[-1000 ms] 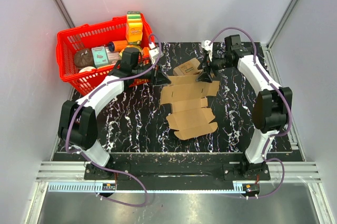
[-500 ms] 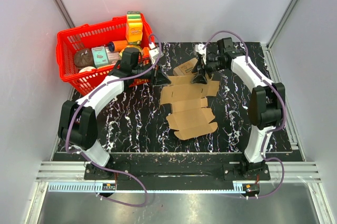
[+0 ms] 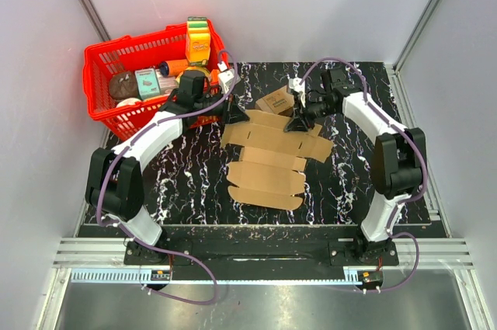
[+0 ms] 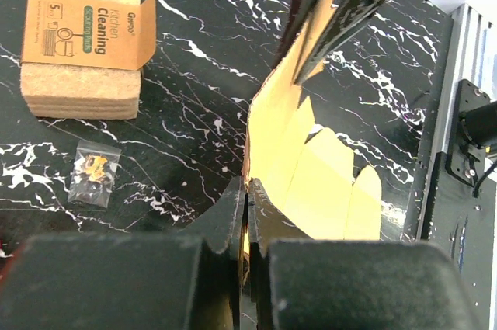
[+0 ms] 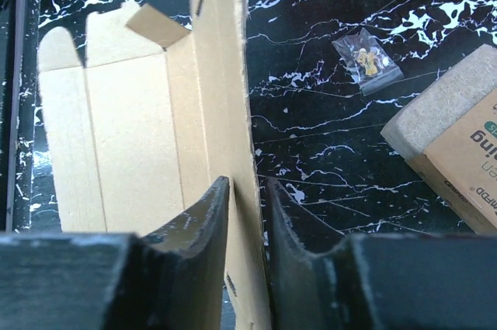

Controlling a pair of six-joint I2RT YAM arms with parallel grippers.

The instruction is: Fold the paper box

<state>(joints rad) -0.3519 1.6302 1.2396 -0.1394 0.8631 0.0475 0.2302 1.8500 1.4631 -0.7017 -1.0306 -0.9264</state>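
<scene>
The paper box (image 3: pixel 264 167) is a flat brown die-cut sheet on the black marbled table, its far edge lifted. My left gripper (image 3: pixel 239 116) pinches the far left corner of that edge; in the left wrist view its jaws (image 4: pixel 247 198) are shut tight on the thin cardboard (image 4: pixel 311 182). My right gripper (image 3: pixel 299 122) is closing on the far right part of the same edge. In the right wrist view the raised flap (image 5: pixel 221 74) stands between its fingertips (image 5: pixel 247 190), which are not yet shut on it. The right gripper's fingers (image 4: pixel 342 12) also show at the top of the left wrist view.
A small cardboard-sleeved sponge pack (image 3: pixel 277 101) lies just beyond the sheet, between the two grippers, with a small clear bag (image 4: pixel 93 171) of tiny parts beside it. A red basket (image 3: pixel 105 112) full of groceries stands at the back left, behind the left arm.
The right gripper has narrowed from wide open down onto the far edge. The sheet has slid left and turned, its far edge now raised between the two grippers. The left gripper stayed shut.
</scene>
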